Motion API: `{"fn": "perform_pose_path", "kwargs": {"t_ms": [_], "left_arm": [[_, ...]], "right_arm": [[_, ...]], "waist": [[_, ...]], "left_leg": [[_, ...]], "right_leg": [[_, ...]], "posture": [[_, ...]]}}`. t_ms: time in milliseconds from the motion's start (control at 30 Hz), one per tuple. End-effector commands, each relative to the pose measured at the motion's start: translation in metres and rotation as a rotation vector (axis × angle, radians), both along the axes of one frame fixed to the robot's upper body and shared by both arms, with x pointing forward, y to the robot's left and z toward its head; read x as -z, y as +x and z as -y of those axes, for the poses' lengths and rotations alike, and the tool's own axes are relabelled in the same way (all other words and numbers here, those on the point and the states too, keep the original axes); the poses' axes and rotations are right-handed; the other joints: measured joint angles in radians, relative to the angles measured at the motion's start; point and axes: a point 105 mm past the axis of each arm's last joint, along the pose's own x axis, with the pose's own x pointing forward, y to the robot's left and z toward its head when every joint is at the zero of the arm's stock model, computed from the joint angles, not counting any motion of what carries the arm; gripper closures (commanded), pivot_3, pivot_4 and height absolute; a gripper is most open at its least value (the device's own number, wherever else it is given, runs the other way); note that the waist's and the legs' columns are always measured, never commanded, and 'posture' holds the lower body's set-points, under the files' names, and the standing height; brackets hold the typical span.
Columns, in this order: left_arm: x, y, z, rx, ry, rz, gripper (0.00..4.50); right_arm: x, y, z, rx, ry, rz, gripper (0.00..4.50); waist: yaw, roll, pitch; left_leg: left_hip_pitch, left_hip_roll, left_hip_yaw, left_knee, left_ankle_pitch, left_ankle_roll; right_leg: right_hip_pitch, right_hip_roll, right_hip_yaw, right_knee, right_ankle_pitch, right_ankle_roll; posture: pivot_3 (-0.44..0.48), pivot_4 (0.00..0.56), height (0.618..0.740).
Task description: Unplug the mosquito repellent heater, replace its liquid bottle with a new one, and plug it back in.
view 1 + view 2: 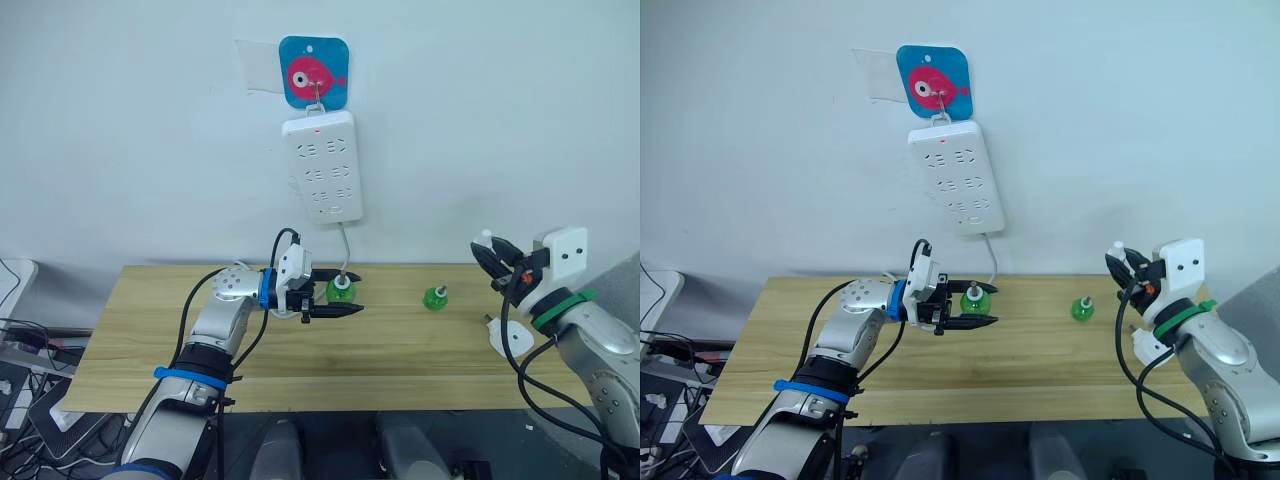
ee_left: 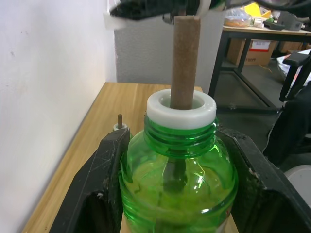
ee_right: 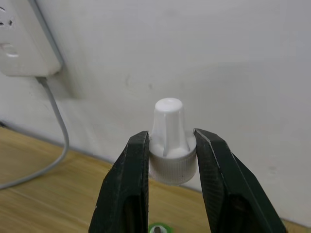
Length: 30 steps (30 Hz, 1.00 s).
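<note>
Wooden surface (image 1: pixel 150 330) below a wall-hung white power strip (image 1: pixel 322 166). Directly beneath the strip, the left tool (image 1: pixel 338 292) is closed around a green liquid bottle (image 1: pixel 341 290) standing upright on the surface; the left wrist view shows its two black fingers (image 2: pixel 99 184) pressed against the bottle's sides, green liquid inside, a white collar at the neck and a brown wick rod (image 2: pixel 186 60) rising uncapped from it. A second green bottle (image 1: pixel 435 297) stands apart, toward the robot's right of the strip, its own wick visible. The right tool (image 3: pixel 167 145) is raised well to the right of the strip and pinches a small white cap (image 3: pixel 170 141); the right wrist view shows the fingers clamped on its ribbed skirt. The mosquito repellent heater (image 1: pixel 510 336) lies unplugged on the surface near the right edge, below the right tool, prongs showing.
</note>
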Motion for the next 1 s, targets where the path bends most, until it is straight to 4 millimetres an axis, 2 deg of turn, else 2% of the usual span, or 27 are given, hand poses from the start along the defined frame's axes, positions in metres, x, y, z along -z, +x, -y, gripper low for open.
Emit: {"fn": "perform_pose_path", "kwargs": {"t_ms": [33,300,633,767,1000], "left_arm": [[-0.012,-0.002,0.004,0.019,-0.025,0.047,2.22],[-0.013,-0.001,0.005,0.019,-0.026,0.048,2.22],[-0.013,-0.001,0.003,0.01,-0.023,0.048,2.22],[-0.012,0.0,0.001,0.001,-0.021,0.047,2.22],[-0.005,0.002,-0.009,-0.043,-0.006,0.033,2.22]], "right_arm": [[-0.006,-0.001,0.002,-0.013,-0.012,0.059,3.5],[-0.001,0.001,0.007,-0.026,-0.017,0.059,3.5],[0.009,0.005,-0.006,-0.053,-0.023,0.043,3.5],[0.019,0.008,-0.02,-0.098,-0.048,0.028,3.5],[0.034,0.014,-0.055,-0.183,-0.029,0.018,3.5]], "waist": [[-0.001,0.0,0.0],[-0.001,0.0,0.0],[-0.001,0.0,0.0],[-0.001,0.0,0.0],[-0.002,0.0,0.0]], "left_leg": [[0.0,0.0,0.0,0.0,0.0,0.0],[0.0,0.0,0.0,0.0,0.0,0.0],[0.0,0.0,0.0,0.0,0.0,0.0],[0.0,0.0,0.0,0.0,0.0,0.0],[0.0,0.001,-0.001,0.0,0.0,0.0]], "right_leg": [[0.0,0.0,0.0,0.0,0.0,0.0],[0.0,0.0,0.0,0.0,0.0,0.0],[0.0,0.0,0.0,0.0,0.0,0.0],[0.0,0.0,0.0,0.0,0.0,0.0],[0.0,0.0,-0.001,0.001,0.0,0.0]], "posture": [[-0.064,0.19,0.74],[-0.065,0.194,0.74],[-0.056,0.187,0.74],[-0.057,0.191,0.74],[-0.052,0.196,0.74]]}}
